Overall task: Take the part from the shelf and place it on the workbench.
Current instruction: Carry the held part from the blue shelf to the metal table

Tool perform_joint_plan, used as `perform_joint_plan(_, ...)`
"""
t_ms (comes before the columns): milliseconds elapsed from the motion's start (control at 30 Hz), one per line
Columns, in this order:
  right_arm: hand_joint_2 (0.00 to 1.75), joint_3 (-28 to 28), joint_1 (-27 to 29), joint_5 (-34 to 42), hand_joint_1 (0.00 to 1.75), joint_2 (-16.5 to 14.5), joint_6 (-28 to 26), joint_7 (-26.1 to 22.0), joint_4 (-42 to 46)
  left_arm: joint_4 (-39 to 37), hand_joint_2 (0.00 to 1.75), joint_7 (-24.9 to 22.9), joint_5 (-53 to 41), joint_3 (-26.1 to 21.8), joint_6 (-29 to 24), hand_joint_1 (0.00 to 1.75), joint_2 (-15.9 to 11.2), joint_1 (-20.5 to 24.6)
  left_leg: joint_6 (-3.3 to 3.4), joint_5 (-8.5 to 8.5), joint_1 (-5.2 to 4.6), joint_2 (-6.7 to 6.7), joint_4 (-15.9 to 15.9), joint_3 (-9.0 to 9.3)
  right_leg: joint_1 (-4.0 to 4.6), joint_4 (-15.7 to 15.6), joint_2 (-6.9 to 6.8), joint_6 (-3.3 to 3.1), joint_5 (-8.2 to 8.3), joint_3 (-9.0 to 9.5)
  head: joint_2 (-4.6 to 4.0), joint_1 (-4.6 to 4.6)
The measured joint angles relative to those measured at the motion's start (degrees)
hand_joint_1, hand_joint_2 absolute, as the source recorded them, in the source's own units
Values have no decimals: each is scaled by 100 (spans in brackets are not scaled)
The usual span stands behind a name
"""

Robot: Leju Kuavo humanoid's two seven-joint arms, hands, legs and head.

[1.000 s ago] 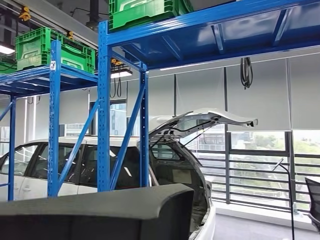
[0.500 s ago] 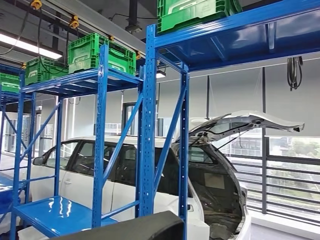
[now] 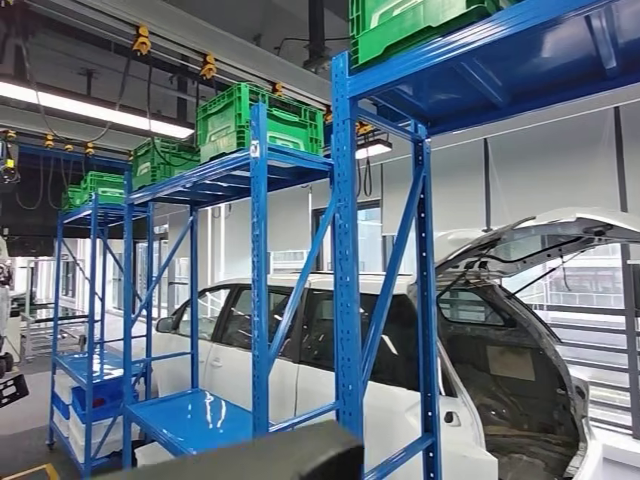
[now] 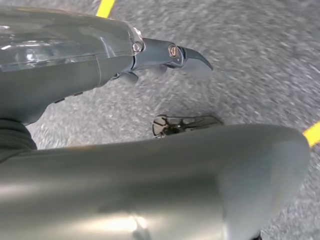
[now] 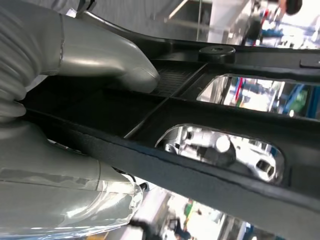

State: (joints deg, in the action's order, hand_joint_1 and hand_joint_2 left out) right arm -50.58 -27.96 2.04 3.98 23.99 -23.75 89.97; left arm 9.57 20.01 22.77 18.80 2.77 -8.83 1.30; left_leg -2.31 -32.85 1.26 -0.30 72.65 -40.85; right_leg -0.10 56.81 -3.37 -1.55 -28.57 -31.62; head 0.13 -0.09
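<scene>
We've swung left past the blue shelving [image 3: 343, 260], our right hand [image 5: 75, 105] clamped on the black part [image 5: 211, 165], left hand [image 4: 113, 60] empty, workbench unseen.

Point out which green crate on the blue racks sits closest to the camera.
The green crate on the top deck of the nearest blue rack, cut off by the picture's upper edge. The other crates sit on racks farther back and look smaller.

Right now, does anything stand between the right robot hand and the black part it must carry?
Nothing visible does: the right robot hand grips the black part, its thumb pressed directly against the part's surface.
</scene>
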Motion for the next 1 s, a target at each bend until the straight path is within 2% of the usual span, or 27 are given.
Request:
perform_joint_plan(33,175,-11,0,6,175,-4,-1,10,-1,0,0,-18,1,1,2,0,1,-8,-5,192,6,66,-360,213,-1,6,-70,13,-8,7,0,0)
perform_joint_plan(100,175,-27,3,21,175,-15,-4,17,2,0,0,-47,1,3,0,0,5,-7,22,471,-18,339,-1153,648,25,30,-188,63,-34,15,0,-1)
perform_joint_plan(133,175,-35,6,27,175,-22,-5,18,4,0,0,-60,3,4,-1,0,9,-1,56,527,-37,436,-1380,759,44,43,-241,94,-44,16,0,0)
perform_joint_plan(167,175,-46,11,31,175,-32,-5,19,5,0,0,-71,7,5,-2,0,15,0,97,522,-61,477,-1461,784,62,48,-297,123,-48,17,0,0)
perform_joint_plan(233,175,-67,20,37,175,-54,-6,20,6,0,0,-98,24,7,-4,0,21,-22,182,543,-72,358,-1470,757,57,48,-381,180,-64,31,0,0)
perform_joint_plan(267,175,-73,23,39,175,-65,-7,20,5,-1,0,-111,35,7,-10,0,23,-38,219,557,-66,298,-1476,752,41,85,-306,210,-115,27,0,-1)
perform_joint_plan(300,175,-76,26,44,175,-73,-8,19,4,-1,0,-125,44,6,-16,0,23,-46,254,575,-56,238,-1482,746,22,214,-166,237,-225,-17,0,-1)
perform_joint_plan(367,175,-75,41,55,175,-72,-10,15,-5,-1,0,-151,55,5,-28,0,24,-38,310,600,-46,111,-1486,727,-1,819,171,267,-591,-267,0,0)
perform_joint_plan(400,175,-75,56,60,175,-67,-10,11,-13,0,0,-162,59,4,-32,0,24,-32,329,607,-52,34,-1485,718,-2,1231,249,264,-772,-451,0,0)
perform_joint_plan(433,175,-74,74,66,175,-61,-10,8,-21,0,0,-170,64,4,-35,0,23,-32,341,612,-63,-46,-1483,711,-1,1563,280,257,-876,-605,0,0)
perform_joint_plan(467,175,-74,88,74,175,-57,-9,1,-29,-1,0,-174,73,4,-38,0,23,-39,348,617,-78,-129,-1481,708,2,1719,297,242,-871,-684,0,0)
perform_joint_plan(500,175,-73,97,83,175,-56,-8,-6,-36,-1,0,-175,85,4,-42,0,22,-51,353,620,-92,-213,-1480,709,7,1642,316,216,-750,-658,0,0)
perform_joint_plan(533,175,-70,99,90,175,-55,-7,-13,-40,-2,0,-171,100,4,-45,0,22,-62,355,622,-106,-294,-1479,715,14,1347,360,178,-539,-534,0,0)
perform_joint_plan(600,175,-58,100,95,175,-49,-5,-26,-40,-1,0,-144,140,4,-65,0,28,-72,350,630,-113,-449,-1474,710,25,579,605,77,-121,-218,0,0)
perform_joint_plan(633,175,-51,105,94,175,-36,-5,-35,-36,-1,0,-125,160,2,-84,0,28,-69,336,640,-103,-519,-1470,693,30,329,710,45,-6,-118,1,2)
perform_joint_plan(667,175,-43,114,93,175,-17,-5,-45,-26,0,0,-105,176,-2,-108,0,23,-71,315,654,-83,-583,-1468,669,37,205,777,27,37,-72,1,3)
perform_joint_plan(733,175,-30,125,91,175,18,-9,-63,2,-4,0,-80,189,-10,-141,0,0,-93,259,680,-64,-689,-1476,629,39,124,695,28,39,-36,1,4)
perform_joint_plan(767,175,-25,129,90,175,24,-16,-69,20,-7,0,-72,187,-11,-147,0,-9,-109,232,663,-73,-641,-1466,608,24,62,632,20,42,-12,0,7)
perform_joint_plan(833,175,-20,146,89,175,32,-40,-84,55,-13,0,-69,181,-10,-149,0,-28,-109,170,471,-88,-368,-1210,474,-14,-64,492,-2,53,35,0,14)
perform_joint_plan(867,175,-17,168,85,175,43,-57,-89,66,-13,0,-66,176,-9,-148,0,-32,-94,133,304,-77,-203,-918,337,-18,-77,414,-10,59,39,0,18)
perform_joint_plan(900,175,-15,197,77,175,58,-75,-95,73,-13,0,-62,172,-9,-149,0,-39,-75,96,133,-53,-109,-551,168,-18,-81,329,-13,60,38,0,17)
perform_joint_plan(933,175,-13,236,67,175,75,-95,-96,76,-13,0,-53,166,-9,-146,0,-43,-59,61,17,-25,-65,-223,20,-19,-80,241,-10,56,37,0,17)
perform_joint_plan(967,175,-12,276,56,175,89,-118,-97,78,-13,0,-40,158,-9,-140,0,-44,-52,28,-13,4,-38,-39,-59,-22,-78,154,-2,50,38,0,17)
perform_joint_plan(1000,175,-10,310,50,175,100,-139,-98,82,-13,0,-27,150,-9,-133,0,-46,-53,-1,60,31,-13,-67,-34,-27,-74,78,10,42,39,0,17)
